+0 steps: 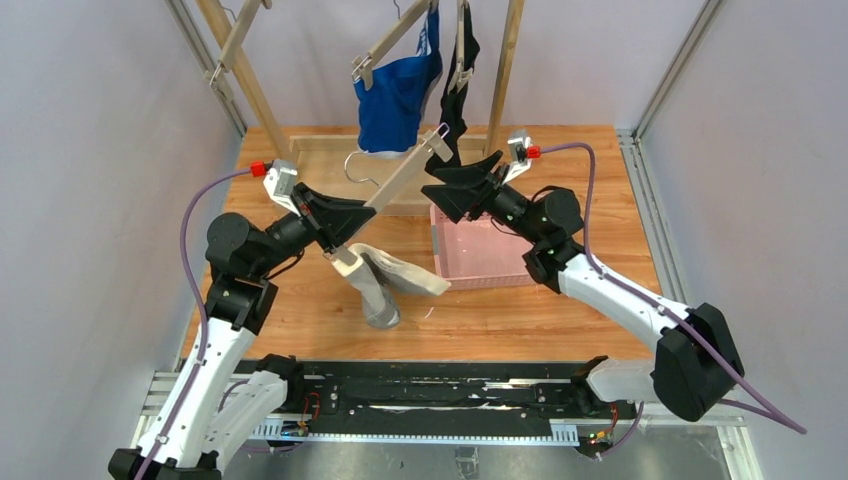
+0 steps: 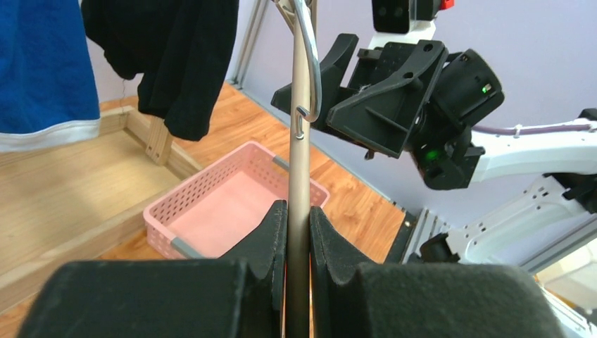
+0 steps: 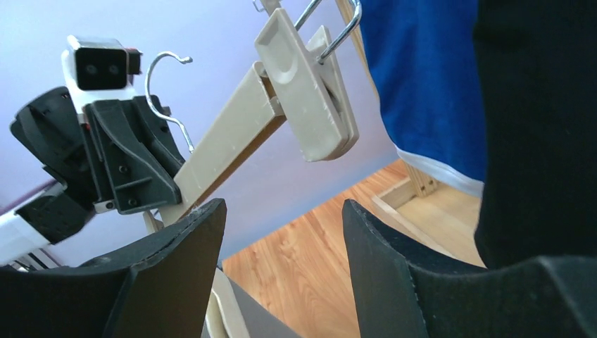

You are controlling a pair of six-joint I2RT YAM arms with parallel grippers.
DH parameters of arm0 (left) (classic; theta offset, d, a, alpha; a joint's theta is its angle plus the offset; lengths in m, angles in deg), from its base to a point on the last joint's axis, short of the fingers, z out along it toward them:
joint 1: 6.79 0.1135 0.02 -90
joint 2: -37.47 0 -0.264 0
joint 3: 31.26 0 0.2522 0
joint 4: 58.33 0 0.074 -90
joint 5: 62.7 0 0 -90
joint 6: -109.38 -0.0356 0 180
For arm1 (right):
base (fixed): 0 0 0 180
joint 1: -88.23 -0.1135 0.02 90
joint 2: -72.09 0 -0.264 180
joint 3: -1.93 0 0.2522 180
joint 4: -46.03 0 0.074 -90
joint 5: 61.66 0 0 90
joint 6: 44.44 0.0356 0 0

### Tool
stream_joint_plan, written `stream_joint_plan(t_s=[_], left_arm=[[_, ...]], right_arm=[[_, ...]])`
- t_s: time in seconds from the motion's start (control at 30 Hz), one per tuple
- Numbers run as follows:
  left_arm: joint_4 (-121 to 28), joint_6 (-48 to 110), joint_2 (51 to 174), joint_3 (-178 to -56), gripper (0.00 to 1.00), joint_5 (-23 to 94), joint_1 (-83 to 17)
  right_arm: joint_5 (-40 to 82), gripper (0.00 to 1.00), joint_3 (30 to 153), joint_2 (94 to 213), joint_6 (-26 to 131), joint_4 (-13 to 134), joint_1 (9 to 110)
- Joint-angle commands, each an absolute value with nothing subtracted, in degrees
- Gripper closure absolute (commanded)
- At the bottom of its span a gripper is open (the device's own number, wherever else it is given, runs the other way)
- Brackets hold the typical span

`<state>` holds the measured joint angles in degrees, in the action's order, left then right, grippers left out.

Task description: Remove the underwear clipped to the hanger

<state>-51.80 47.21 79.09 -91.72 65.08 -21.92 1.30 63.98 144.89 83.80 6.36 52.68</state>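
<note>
My left gripper [image 1: 345,222] is shut on the beige bar of a clip hanger [image 1: 400,180] and holds it tilted above the table; its fingers [image 2: 278,232] pinch the bar [image 2: 298,176]. The light grey underwear [image 1: 385,282] hangs from the hanger's lower end and droops in the air above the table. The upper clip [image 3: 310,91] holds nothing. My right gripper [image 1: 462,182] is open and empty just below that clip, its fingers [image 3: 380,260] spread apart. The blue underwear [image 1: 400,95] and the black underwear [image 1: 460,95] hang clipped on the rack behind.
A pink perforated basket [image 1: 500,270] stands on the table under my right arm and also shows in the left wrist view [image 2: 179,211]. A wooden rack frame [image 1: 250,90] with another hanger stands at the back. Metal posts line both sides.
</note>
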Motion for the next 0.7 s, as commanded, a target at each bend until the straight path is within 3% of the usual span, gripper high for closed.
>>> stream_joint_plan(t_s=[0.0, 0.67], left_arm=[[-63.2, 54.2, 79.2, -90.3, 1.00, 63.5, -22.1], [-77.3, 63.1, 83.0, -86.9, 1.00, 65.6, -22.8]], right_arm=[[0.5, 0.37, 67.7, 145.9, 86.5, -2.4, 50.9], [0.4, 0.37, 72.5, 151.6, 88.0, -7.3, 48.2]])
